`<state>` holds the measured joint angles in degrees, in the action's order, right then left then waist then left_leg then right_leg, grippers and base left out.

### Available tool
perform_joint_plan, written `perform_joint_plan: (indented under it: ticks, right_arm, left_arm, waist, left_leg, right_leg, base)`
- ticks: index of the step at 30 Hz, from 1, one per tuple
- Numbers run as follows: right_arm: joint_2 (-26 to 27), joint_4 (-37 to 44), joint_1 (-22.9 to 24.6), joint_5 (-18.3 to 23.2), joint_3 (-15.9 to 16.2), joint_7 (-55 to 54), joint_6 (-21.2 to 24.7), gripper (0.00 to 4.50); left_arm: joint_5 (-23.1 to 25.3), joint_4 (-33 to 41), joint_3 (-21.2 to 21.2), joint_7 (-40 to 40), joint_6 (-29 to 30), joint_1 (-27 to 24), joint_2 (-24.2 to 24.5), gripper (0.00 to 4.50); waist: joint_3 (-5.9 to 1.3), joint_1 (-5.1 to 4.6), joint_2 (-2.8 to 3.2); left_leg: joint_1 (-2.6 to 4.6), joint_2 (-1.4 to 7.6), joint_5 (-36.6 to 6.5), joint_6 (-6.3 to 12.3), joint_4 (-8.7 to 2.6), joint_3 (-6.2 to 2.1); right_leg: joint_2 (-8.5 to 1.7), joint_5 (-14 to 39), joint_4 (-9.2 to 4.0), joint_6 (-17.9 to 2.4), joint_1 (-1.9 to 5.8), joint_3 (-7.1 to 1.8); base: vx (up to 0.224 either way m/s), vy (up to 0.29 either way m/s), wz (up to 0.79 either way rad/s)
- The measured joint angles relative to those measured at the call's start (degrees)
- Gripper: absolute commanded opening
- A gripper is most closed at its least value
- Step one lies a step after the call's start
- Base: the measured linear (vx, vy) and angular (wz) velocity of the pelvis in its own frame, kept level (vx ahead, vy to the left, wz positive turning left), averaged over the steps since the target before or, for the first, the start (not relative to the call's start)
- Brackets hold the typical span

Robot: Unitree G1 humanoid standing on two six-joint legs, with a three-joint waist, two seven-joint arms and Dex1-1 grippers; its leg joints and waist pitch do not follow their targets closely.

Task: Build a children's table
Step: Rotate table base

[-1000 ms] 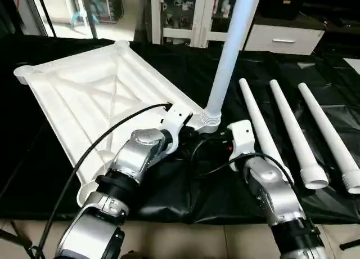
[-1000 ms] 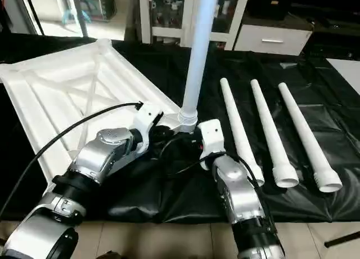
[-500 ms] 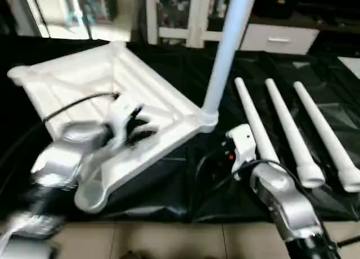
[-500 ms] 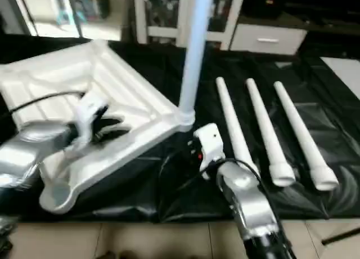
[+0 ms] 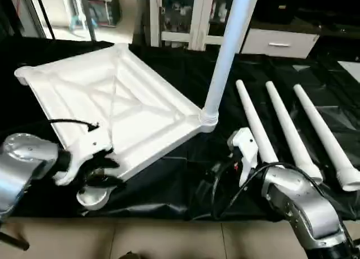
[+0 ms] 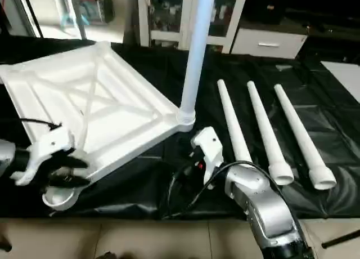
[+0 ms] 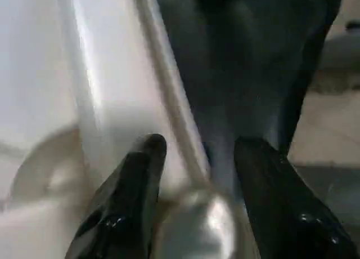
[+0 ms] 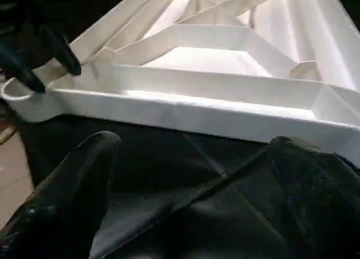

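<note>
The children's table top (image 5: pixel 129 101) lies underside up on black cloth, its X ribs showing. One white leg (image 5: pixel 222 62) stands upright in the near right corner socket (image 5: pixel 208 119). Three more legs (image 5: pixel 287 132) lie side by side to the right. My left gripper (image 5: pixel 104 172) is at the near left corner socket (image 5: pixel 93 198). Its black fingers (image 7: pixel 140 180) stand apart astride the top's rim, open. My right gripper (image 8: pixel 194 143) hovers open over the cloth in front of the top's near edge, with nothing between its fingers.
Black cloth (image 5: pixel 169 183) covers the work surface, and its front edge meets a tiled floor. Cabinets and a white drawer unit (image 5: pixel 275 42) stand behind. A black cable (image 5: pixel 70 123) runs along my left wrist over the top.
My left arm has swung from beside the standing leg to the top's near left corner, and its fingers have spread. My right arm has drawn back a little.
</note>
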<state>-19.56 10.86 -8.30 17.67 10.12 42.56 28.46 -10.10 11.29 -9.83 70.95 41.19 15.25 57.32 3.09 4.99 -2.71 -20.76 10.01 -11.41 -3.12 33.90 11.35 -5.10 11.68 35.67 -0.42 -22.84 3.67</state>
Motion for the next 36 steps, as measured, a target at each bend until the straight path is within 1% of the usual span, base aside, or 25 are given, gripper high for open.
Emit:
perform_joint_plan:
  ticks: [4, 10, 15, 19, 24, 27, 29, 30, 31, 33, 35, 36]
  right_arm:
    - [-0.44, 0.38, 0.50, 0.21, 0.54, 0.78, 0.66, 4.50]
    - [-0.92, 0.40, 0.49, 0.24, 0.56, 1.18, 1.20, 4.50]
    - [-1.51, 0.40, 0.50, 0.28, 0.69, 1.44, 1.35, 4.50]
    - [-1.42, 0.42, 0.48, 0.23, 1.32, 1.61, 1.38, 4.50]
    - [-1.56, 0.46, 0.48, 0.27, 1.51, 1.64, 1.38, 4.50]
    - [-3.44, 1.63, 1.01, 0.60, 1.61, 2.81, 2.01, 4.50]
    - [-4.19, 2.30, 1.31, 0.62, 1.67, 3.52, 2.29, 4.50]
    - [-4.97, 2.45, 1.64, 0.38, 1.95, 3.94, 2.28, 4.50]
    - [-6.32, 2.29, 1.82, -0.58, 2.99, 3.98, 2.34, 4.50]
    - [-6.55, 1.83, 1.81, -2.08, 3.93, 3.71, 2.36, 4.50]
    - [-6.21, -0.77, 1.26, -4.12, 3.95, 1.26, 2.33, 4.50]
    - [-6.04, -1.81, 1.02, -4.79, 3.82, 0.20, 2.31, 4.50]
  left_arm:
    - [-0.18, 0.75, -0.15, 2.15, 1.24, -1.31, 3.34, 2.32]
    - [-0.08, 1.50, -1.19, 2.80, 2.72, -1.45, 5.62, 2.32]
    - [0.48, 1.35, -3.64, 3.17, 2.79, -1.36, 5.10, 2.32]
    - [1.92, -1.40, -6.47, 1.87, 2.78, 0.58, 0.97, 2.32]
    - [2.29, -3.94, -6.88, -0.45, 2.27, 2.54, -2.43, 2.32]
    - [0.92, -4.94, -6.55, -1.88, 2.35, 3.86, -6.62, 2.32]
    - [-0.10, -5.05, -6.50, -2.36, 2.36, 4.66, -8.35, 2.32]
    - [-0.41, -5.37, -6.38, -2.68, 2.45, 5.34, -9.68, 2.32]
    - [-1.08, -5.47, -6.09, -3.28, 2.73, 6.16, -12.09, 2.32]
    - [-2.31, -5.36, -6.14, -3.88, 2.86, 7.25, -14.99, 2.32]
    - [-2.55, -5.56, -6.48, -5.47, 2.89, 8.89, -18.81, 2.32]
    - [-2.49, -5.68, -6.79, -5.95, 2.82, 9.36, -19.81, 2.32]
  waist:
    - [0.00, -0.01, 0.00]
    - [-0.04, 0.01, -0.05]
    - [-0.04, 0.02, -0.06]
    - [-0.05, 0.27, -0.07]
    - [-0.05, 0.31, -0.03]
    - [-0.02, 0.56, 0.01]
    - [-0.09, 0.50, -0.10]
    - [-0.08, 0.56, -0.09]
    - [-0.06, 0.70, -0.06]
    - [-0.10, 0.72, -0.12]
    - [-0.11, 0.62, -0.13]
    - [-0.11, 0.58, -0.13]
  left_leg:
    - [-0.01, 0.00, 0.00, 0.00, 0.00, 0.00]
    - [0.18, 0.00, 0.04, -0.07, 0.00, 0.01]
    - [0.31, 0.00, 0.08, -0.14, 0.00, 0.01]
    - [0.34, 0.00, 0.14, -0.24, 0.00, 0.00]
    - [0.64, -0.01, 0.16, -0.26, 0.00, -0.08]
    - [0.69, -0.02, 0.16, -0.27, 0.02, -0.07]
    - [0.71, -0.01, 0.16, -0.27, 0.03, -0.10]
    - [0.70, -0.02, 0.16, -0.27, 0.03, -0.09]
    - [0.69, -0.03, 0.16, -0.27, 0.05, -0.08]
    - [0.68, -0.02, 0.16, -0.27, 0.06, -0.08]
    - [0.67, -0.02, 0.17, -0.27, 0.07, -0.08]
    - [0.66, -0.02, 0.17, -0.27, 0.08, -0.08]
  right_leg:
    - [0.01, 0.02, 0.01, 0.01, -0.02, 0.00]
    - [0.00, 0.02, 0.12, 0.00, 0.09, -0.04]
    - [0.01, 0.03, 0.23, 0.01, 0.14, -0.07]
    - [0.00, 0.01, 0.29, -0.01, 0.18, -0.06]
    - [0.00, 0.01, 0.35, -0.02, 0.47, -0.05]
    - [-0.02, 0.01, 0.33, -0.01, 0.62, -0.06]
    - [-0.02, 0.01, 0.33, -0.01, 0.67, -0.05]
    - [-0.02, 0.01, 0.32, -0.01, 0.69, -0.05]
    - [-0.04, 0.01, 0.29, -0.01, 0.72, -0.06]
    - [-0.03, 0.01, 0.29, -0.01, 0.72, -0.05]
    - [-0.04, 0.02, 0.28, 0.00, 0.72, -0.06]
    - [-0.04, 0.02, 0.28, 0.00, 0.72, -0.05]
  base:
    - [0.000, 0.000, 0.00]
    - [0.000, 0.000, 0.00]
    - [0.000, 0.000, 0.00]
    - [0.000, 0.000, 0.00]
    - [0.000, 0.000, 0.00]
    - [0.000, 0.000, 0.00]
    - [0.000, 0.000, 0.00]
    - [0.000, 0.000, 0.00]
    - [0.000, 0.000, 0.00]
    - [0.000, 0.000, 0.00]
    - [0.000, 0.000, 0.00]
    - [0.000, 0.000, 0.00]
